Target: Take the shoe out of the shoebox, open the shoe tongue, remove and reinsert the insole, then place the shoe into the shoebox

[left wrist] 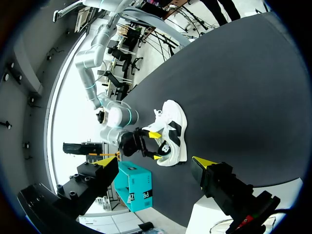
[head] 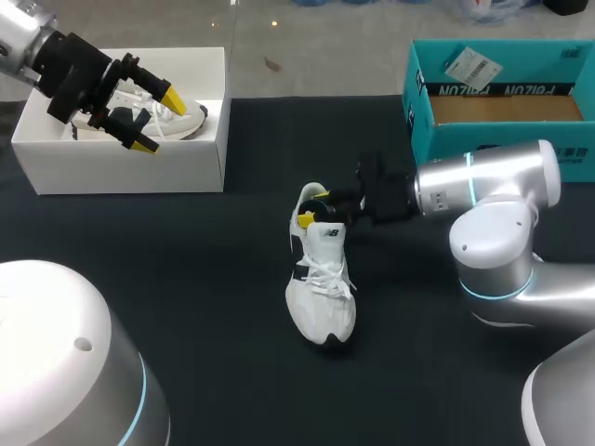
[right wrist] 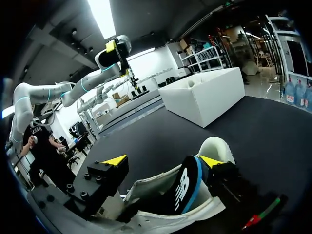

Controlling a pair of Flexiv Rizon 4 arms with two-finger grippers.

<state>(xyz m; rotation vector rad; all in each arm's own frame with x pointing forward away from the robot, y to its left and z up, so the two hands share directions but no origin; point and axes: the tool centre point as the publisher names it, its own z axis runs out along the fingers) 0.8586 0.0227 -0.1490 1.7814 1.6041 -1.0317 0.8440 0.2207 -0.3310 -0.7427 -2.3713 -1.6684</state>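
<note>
The right end effector, fingers spread, straddles the collar of the sneaker, which lies crosswise to it.

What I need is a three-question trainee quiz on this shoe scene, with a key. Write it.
1. Which gripper is at the collar of the white lace-up sneaker on the black table? A left, B right, C neither.
2. True or false: the left gripper hovers over a second sneaker.
3. Fill in: that second sneaker lies in the white cardboard ___.
Key: 1 B, the right gripper; 2 true; 3 shoebox.
</note>
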